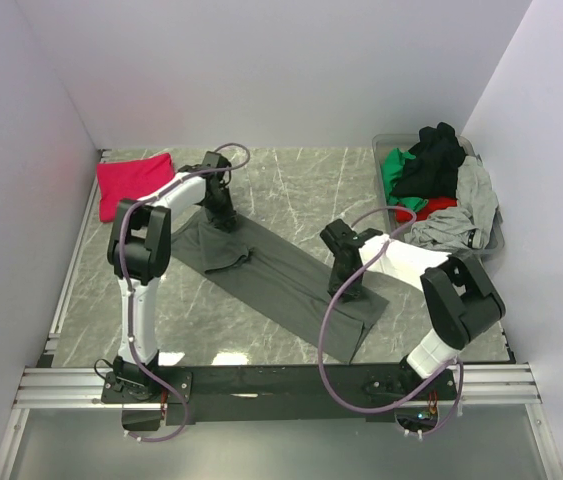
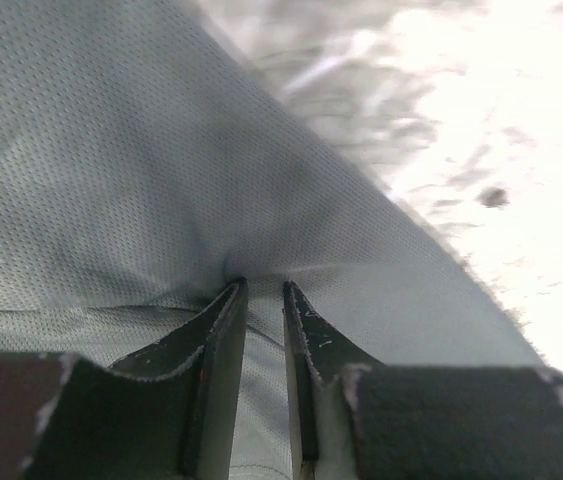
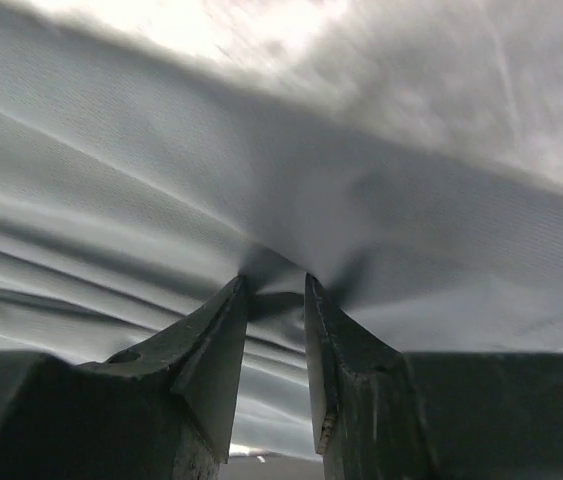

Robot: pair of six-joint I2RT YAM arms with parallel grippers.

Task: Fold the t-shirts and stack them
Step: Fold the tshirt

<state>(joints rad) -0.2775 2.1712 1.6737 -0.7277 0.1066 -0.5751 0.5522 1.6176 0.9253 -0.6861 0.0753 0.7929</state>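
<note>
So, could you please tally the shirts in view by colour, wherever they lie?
Charcoal-grey shirt: 1, on the table
Magenta shirt: 1, folded, far left
Black shirt: 1, in the tub
Green shirt: 1, in the tub
Light-grey shirt: 1, draped over the tub's rim
Red shirt: 1, in the tub
Total: 6 shirts

1. A table top (image 1: 301, 190) of grey stone pattern with pale veins fills the floor of the booth.
2. Plain white walls close it in: the back wall (image 1: 281, 70) at 12 o'clock, the left wall (image 1: 11, 200) at 9 o'clock, and the right wall (image 1: 551, 150) at 3 o'clock.
3. A silver slotted metal rail (image 1: 61, 385) runs along the table's 6 o'clock edge.
4. Pale patches of reflected light (image 1: 226, 357) lie on the top near 6 o'clock.
</note>
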